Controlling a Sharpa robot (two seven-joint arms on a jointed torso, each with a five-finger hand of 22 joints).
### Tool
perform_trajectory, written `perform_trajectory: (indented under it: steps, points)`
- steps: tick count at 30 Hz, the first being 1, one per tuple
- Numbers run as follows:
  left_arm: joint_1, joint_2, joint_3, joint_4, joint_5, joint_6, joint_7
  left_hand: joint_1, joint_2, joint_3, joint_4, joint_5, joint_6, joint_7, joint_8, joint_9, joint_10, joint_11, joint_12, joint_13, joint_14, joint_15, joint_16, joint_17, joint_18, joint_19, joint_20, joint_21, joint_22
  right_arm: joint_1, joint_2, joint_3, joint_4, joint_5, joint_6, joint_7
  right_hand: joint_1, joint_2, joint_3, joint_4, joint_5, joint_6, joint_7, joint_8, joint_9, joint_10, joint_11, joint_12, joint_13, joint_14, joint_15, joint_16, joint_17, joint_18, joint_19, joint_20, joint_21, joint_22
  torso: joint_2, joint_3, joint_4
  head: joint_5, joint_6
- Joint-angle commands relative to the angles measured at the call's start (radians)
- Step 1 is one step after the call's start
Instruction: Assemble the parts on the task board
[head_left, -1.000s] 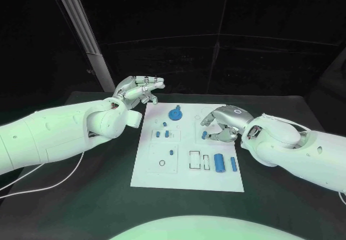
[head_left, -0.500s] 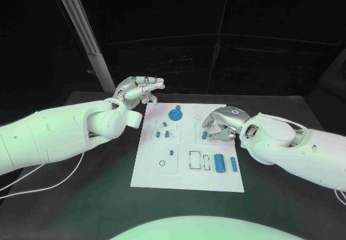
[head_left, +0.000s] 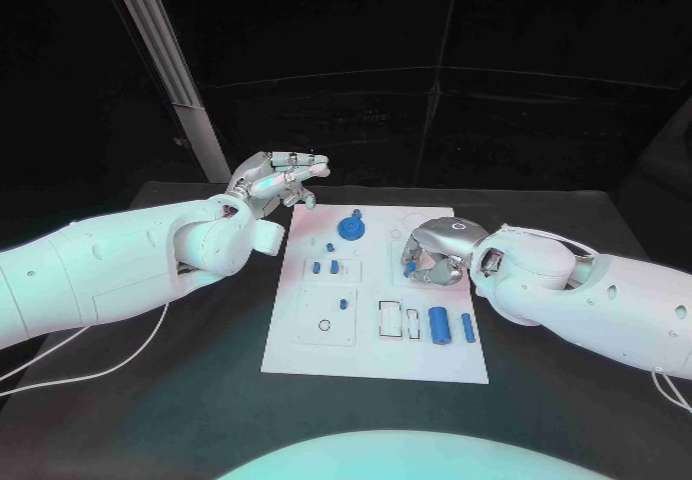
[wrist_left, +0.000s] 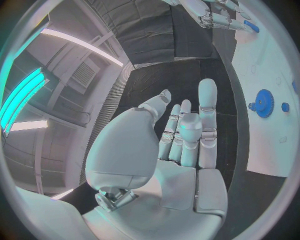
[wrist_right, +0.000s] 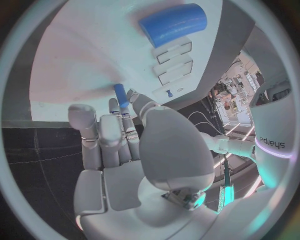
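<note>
White task board (head_left: 378, 355) lies mid-table, carrying a blue gear (head_left: 352, 230) near its far edge and a blue cylinder (head_left: 438, 325) toward the near right. The right hand (head_left: 437, 252), low over the board's right side, pinches a small blue peg (wrist_right: 120, 95). The left hand (head_left: 274, 180) hovers off the far-left corner, fingers loosely curled, holding nothing

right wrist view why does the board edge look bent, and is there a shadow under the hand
Right wrist view: the fisheye lens bows the straight edge of the white rectangular task board into a curve; a soft shadow lies on the board just past the fingers of the silver right hand, around the small blue cylindrical peg.
</note>
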Motion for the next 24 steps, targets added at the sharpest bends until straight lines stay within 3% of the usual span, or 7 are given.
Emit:
perform_trajectory:
  steps: [1,10,15,18,24]
  points:
    - [0.002,0.001,0.001,0.000,0.002,0.013,0.001,0.010,0.004,-0.003,-0.006,0.003,-0.006,0.000,0.005,-0.001,-0.006,0.000,0.006,-0.001,0.004,0.002,0.006,0.001,0.004,0.006,0.000,0.006,0.001,0.002,0.004,0.001,-0.005,-0.010,0.030,0.008,0.005,0.004,0.013,0.000,-0.008,0.013,-0.001,0.003,0.001,0.013,0.000,-0.009,-0.001,0.023,-0.009,0.009,0.004,-0.014,0.007,-0.003,0.005,0.005,0.000,0.0000,-0.0011,0.001,-0.002]
    - [0.002,0.000,0.001,0.000,0.002,0.014,0.000,0.010,0.004,-0.003,-0.006,0.003,-0.006,0.000,0.005,-0.001,-0.006,0.000,0.006,-0.001,0.004,0.002,0.006,0.001,0.004,0.006,0.000,0.006,0.001,0.002,0.016,0.001,-0.019,-0.037,-0.002,-0.013,0.041,0.027,0.087,-0.020,-0.064,0.037,-0.006,0.002,0.001,0.044,-0.006,-0.021,0.001,0.022,-0.017,0.018,0.010,-0.015,0.011,-0.010,0.015,0.016,0.000,0.0003,-0.0008,0.000,-0.004]
    - [0.002,-0.001,0.001,0.001,0.002,0.014,-0.001,0.010,0.004,-0.003,-0.006,0.003,-0.006,0.000,0.005,-0.001,-0.006,0.000,0.006,-0.001,0.004,0.002,0.006,0.001,0.004,0.006,0.000,0.006,0.001,0.001,0.017,0.001,-0.017,-0.051,-0.058,-0.014,0.060,0.036,0.128,-0.041,-0.074,0.064,-0.012,0.011,0.006,0.077,-0.015,-0.015,0.006,0.024,-0.023,0.027,0.018,-0.019,0.020,-0.016,0.032,0.043,-0.002,0.0001,-0.0007,-0.001,-0.005]
    - [0.002,-0.002,0.001,0.001,0.002,0.014,-0.001,0.010,0.004,-0.003,-0.006,0.003,-0.006,0.000,0.005,-0.001,-0.006,0.000,0.006,-0.001,0.004,0.002,0.006,0.001,0.004,0.006,0.000,0.006,0.001,0.001,0.010,0.001,-0.004,-0.055,-0.097,-0.009,0.066,0.034,0.146,-0.053,-0.074,0.076,-0.015,0.014,0.009,0.093,-0.019,-0.012,0.009,0.024,-0.026,0.029,0.019,-0.024,0.030,-0.020,0.048,0.071,-0.002,0.0001,-0.0011,0.000,-0.005]
    - [0.002,-0.005,0.001,0.001,0.002,0.014,-0.002,0.010,0.004,-0.003,-0.006,0.003,-0.006,0.000,0.005,-0.001,-0.006,0.000,0.006,-0.001,0.004,0.002,0.006,0.001,0.004,0.006,0.000,0.006,0.001,0.002,-0.025,0.001,0.052,-0.012,-0.123,-0.011,0.059,0.027,0.153,-0.055,-0.077,0.075,-0.014,0.012,0.008,0.093,-0.018,-0.016,0.009,0.023,-0.026,0.029,0.019,-0.025,0.031,-0.021,0.053,0.077,-0.002,-0.0008,-0.0008,0.000,-0.004]
